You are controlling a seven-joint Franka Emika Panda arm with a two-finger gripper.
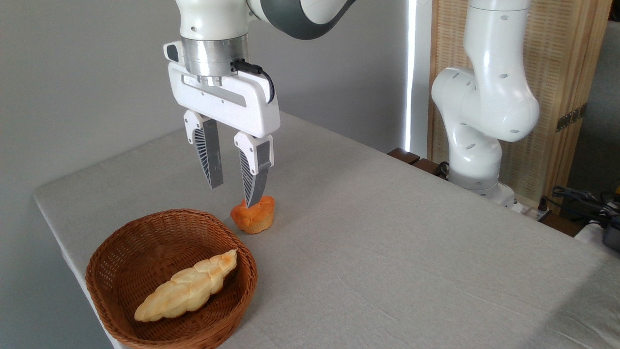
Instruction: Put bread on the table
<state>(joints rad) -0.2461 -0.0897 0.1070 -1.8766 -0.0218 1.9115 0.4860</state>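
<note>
The bread (186,287), a long pale golden braided loaf, lies slantwise inside the brown wicker basket (121,245) at the lower left. My gripper (234,193) hangs open above the back rim of the basket, fingers pointing down with nothing between them. It is up and behind the bread, well apart from it. The table (387,242) is covered in light grey-beige cloth.
A small orange muffin (253,215) stands on the cloth just behind the basket, partly behind my right fingertip. The arm's white base (477,145) rises at the table's far right edge. Cables (581,198) lie at the far right.
</note>
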